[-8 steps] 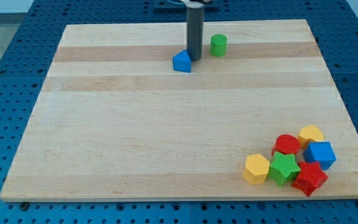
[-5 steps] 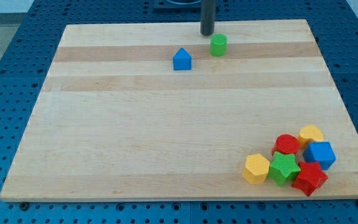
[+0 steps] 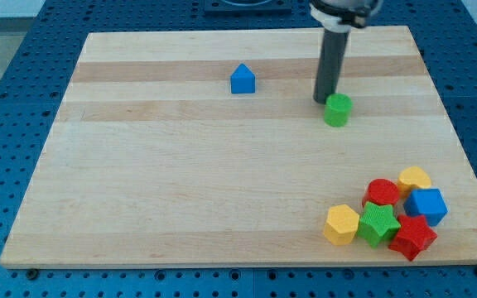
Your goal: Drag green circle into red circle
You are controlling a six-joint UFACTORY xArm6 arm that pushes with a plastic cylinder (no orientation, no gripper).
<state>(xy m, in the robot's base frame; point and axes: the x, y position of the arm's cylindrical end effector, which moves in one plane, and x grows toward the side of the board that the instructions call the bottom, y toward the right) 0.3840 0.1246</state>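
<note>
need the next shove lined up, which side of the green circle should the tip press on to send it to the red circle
Press its upper-left side wall. The green circle is a short upright cylinder, and the red circle lies toward the view's bottom right. My tip already sits at the green circle's upper left, about touching, so push down-right through its centre.

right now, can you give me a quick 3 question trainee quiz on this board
1. True or false: my tip sits just up and left of the green circle.
2. Which block stands alone near the view's top? A: blue house-shaped block; B: yellow hexagon; C: green star.
3. Fill in: the red circle lies in the cluster at the view's bottom ____.

Key: 1 true; 2 A; 3 right.
</note>
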